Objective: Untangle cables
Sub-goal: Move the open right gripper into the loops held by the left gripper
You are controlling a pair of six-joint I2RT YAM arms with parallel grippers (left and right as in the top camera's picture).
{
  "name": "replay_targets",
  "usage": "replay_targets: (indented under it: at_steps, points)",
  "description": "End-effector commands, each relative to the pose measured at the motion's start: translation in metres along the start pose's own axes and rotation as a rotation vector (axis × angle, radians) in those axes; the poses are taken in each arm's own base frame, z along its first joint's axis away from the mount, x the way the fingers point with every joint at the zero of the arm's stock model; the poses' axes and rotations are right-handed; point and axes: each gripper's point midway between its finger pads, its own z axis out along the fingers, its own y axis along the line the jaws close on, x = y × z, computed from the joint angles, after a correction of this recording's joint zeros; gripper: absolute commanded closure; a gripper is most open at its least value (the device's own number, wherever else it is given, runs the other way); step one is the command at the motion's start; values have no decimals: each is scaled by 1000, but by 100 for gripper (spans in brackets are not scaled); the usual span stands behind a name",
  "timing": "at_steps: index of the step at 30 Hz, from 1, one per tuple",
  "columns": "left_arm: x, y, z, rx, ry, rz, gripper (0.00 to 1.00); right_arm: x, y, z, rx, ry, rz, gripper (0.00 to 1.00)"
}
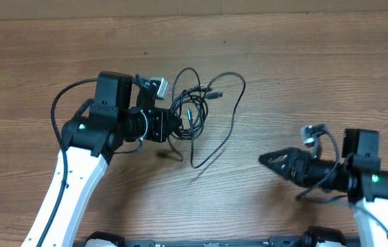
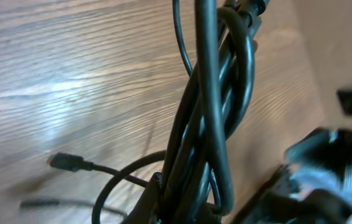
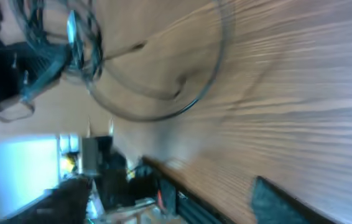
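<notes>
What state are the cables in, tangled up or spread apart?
Tangled. Overhead, the cables form one knotted clump at the left pincer, with a loop trailing out; the left wrist view shows them twisted together.

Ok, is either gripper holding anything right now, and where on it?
Left gripper clamps the cables at the bundle's left edge; right gripper holds nothing.

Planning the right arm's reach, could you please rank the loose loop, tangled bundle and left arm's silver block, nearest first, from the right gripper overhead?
From the right gripper:
1. loose loop, in the middle.
2. tangled bundle, farther left.
3. silver block, on the left arm.
</notes>
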Motion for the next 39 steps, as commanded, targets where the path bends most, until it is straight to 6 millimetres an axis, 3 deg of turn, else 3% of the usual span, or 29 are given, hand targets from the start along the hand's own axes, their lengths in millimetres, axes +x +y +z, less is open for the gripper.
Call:
replay_targets:
  at_steps: [1, 4, 7, 11, 15, 22, 26, 29, 31, 35, 39]
  points:
    - [-4, -26, -10, 71, -15, -169, 96, 15, 27, 1, -70, 28, -76, 2]
    - [4, -53, -8, 178, 37, -206, 96, 24, 41, 3, -96, 50, -114, 2]
    - [11, -70, -4, 223, 71, -198, 96, 18, 53, 8, -128, 43, -196, 5]
    - [17, -80, 0, 233, 106, -280, 96, 2, 68, 15, -149, 0, -227, 9]
    - [17, -82, 0, 229, 126, -428, 96, 1, 76, 23, -150, 10, -224, 14]
    - [14, -90, 2, 245, 135, -538, 96, 6, 68, 54, -50, 44, -243, 18]
    - [15, -93, 3, 247, 134, -525, 96, 13, 84, 74, -107, 100, -276, 33]
    - [16, -90, 5, 227, 132, -531, 96, 25, 91, 87, -129, 155, -281, 74]
    - [17, -82, 6, 190, 118, -506, 96, 31, 93, 90, -133, 177, -291, 93]
    - [32, -58, 9, 68, 120, -330, 96, 26, 103, 80, -154, 140, -313, 96]
    - [53, -26, 6, -107, 160, -324, 96, 14, 119, 58, -176, 42, -361, 96]
